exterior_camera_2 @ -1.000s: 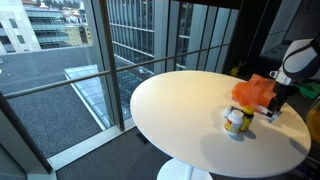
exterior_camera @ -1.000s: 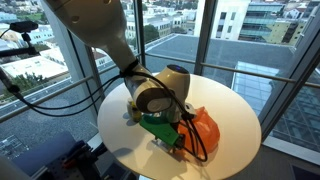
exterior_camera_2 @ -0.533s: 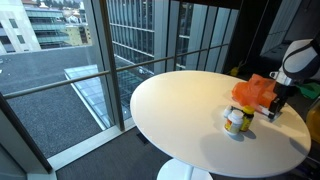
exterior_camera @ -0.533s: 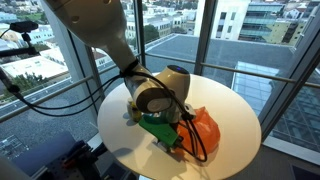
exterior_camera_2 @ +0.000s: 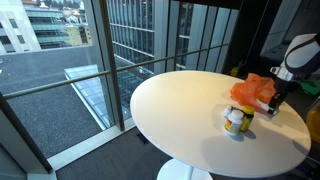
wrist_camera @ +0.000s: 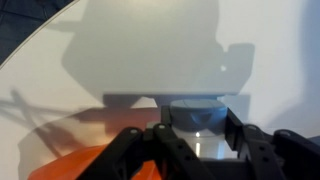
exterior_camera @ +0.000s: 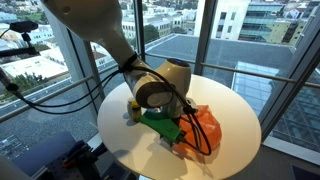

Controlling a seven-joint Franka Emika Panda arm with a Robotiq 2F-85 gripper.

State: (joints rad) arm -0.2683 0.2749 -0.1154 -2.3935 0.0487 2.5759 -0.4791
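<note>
Plastic bag: orange and crumpled. It sits near the tabletop's edge under the arm's wrist and shows in both exterior views (exterior_camera: pixel 205 125). In the wrist view only an orange corner shows, low on the left (wrist_camera: pixel 60 165).
Jaws: about half open, stopped on a grey-capped thing between them. The fingertips themselves are dark and partly hidden behind the wrist.
Arm (exterior_camera: pixel 95 30): white, bent down over the tabletop, with black cables (exterior_camera: pixel 60 92) looped along it. In an exterior view only its wrist end shows, at the picture's edge (exterior_camera_2: pixel 298 52).
Jar (exterior_camera_2: pixel 237 120): small, with a yellow label. It stands upright on the tabletop just beside the plastic bag and apart from the jaws.
Green piece (exterior_camera: pixel 160 122): flat, fixed just below the wrist. It belongs to the arm.
Grey cap (wrist_camera: pixel 195 112): round, between the jaws in the wrist view. It is not the jar's.
Tabletop (exterior_camera_2: pixel 180 110): round and white, with the arm's shadow falling across it (wrist_camera: pixel 150 50).
Windows (exterior_camera_2: pixel 150 40): tall panes with dark frames close behind the tabletop, with city buildings (exterior_camera: pixel 265 20) outside.
</note>
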